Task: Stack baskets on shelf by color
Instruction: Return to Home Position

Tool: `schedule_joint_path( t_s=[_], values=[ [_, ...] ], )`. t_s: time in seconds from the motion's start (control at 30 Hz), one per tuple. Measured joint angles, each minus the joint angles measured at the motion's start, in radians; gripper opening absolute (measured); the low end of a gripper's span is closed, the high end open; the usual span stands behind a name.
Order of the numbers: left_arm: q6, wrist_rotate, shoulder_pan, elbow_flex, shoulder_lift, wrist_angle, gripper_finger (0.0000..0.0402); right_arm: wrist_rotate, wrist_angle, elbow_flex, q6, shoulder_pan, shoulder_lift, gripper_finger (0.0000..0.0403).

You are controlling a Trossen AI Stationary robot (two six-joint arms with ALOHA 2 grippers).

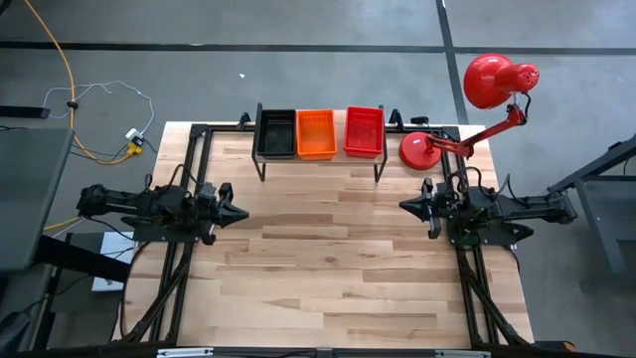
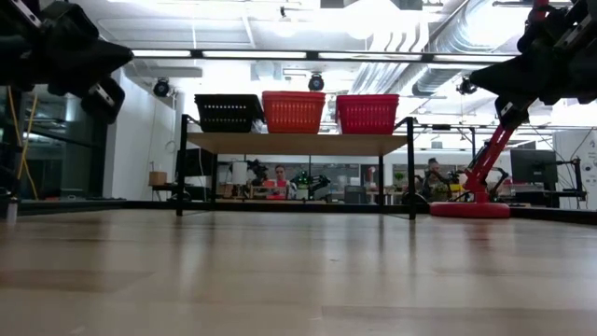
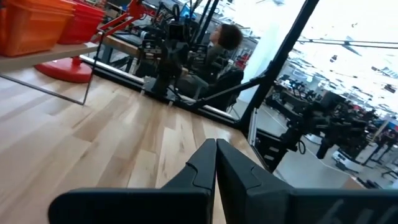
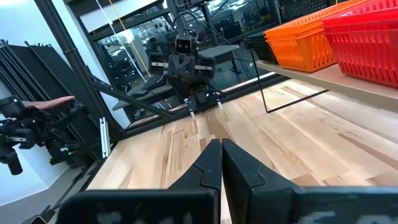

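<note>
The black baskets (image 1: 276, 133), orange baskets (image 1: 316, 133) and red baskets (image 1: 364, 131) sat on the shelf (image 2: 298, 143). I judged them light, flexible mesh, best taken by the rim. My left gripper (image 1: 237, 212) and right gripper (image 1: 407, 205) hung clear of the shelf, fingers together.

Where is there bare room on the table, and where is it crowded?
The table is bare from the shelf to the near edge, including between the left gripper and right gripper. The shelf top is full: black basket, orange basket and red basket side by side. The lamp base crowds its right end.
</note>
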Motion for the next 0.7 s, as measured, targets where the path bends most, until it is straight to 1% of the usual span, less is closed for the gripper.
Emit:
schedule_joint_path(
  t_s=[0.13,0.27,0.43,0.5,0.57,0.7],
  values=[
    [0.0,-0.002,-0.023,0.0,0.0,-0.001,0.0001,0.0,0.0,0.0,0.0,0.0,0.0,0.0],
    [0.013,0.002,-0.012,0.0,0.0,-0.001,0.0001,0.0,0.0,0.0,0.0,0.0,0.0,0.0],
    [0.422,0.014,0.008,0.0,0.0,-0.008,0.0001,0.001,0.0,0.0,0.0,0.0,0.0,0.0],
    [0.507,0.013,0.009,0.0,0.0,-0.008,0.0001,0.001,0.0,0.0,0.0,0.0,0.0,0.0],
    [0.493,0.016,0.009,0.0,0.0,-0.008,0.0001,0.001,0.0,0.0,0.0,0.0,0.0,0.0],
    [0.374,0.016,0.009,0.0,0.0,-0.009,0.0001,0.002,0.0,0.0,0.0,0.0,0.0,0.0]
  ],
)
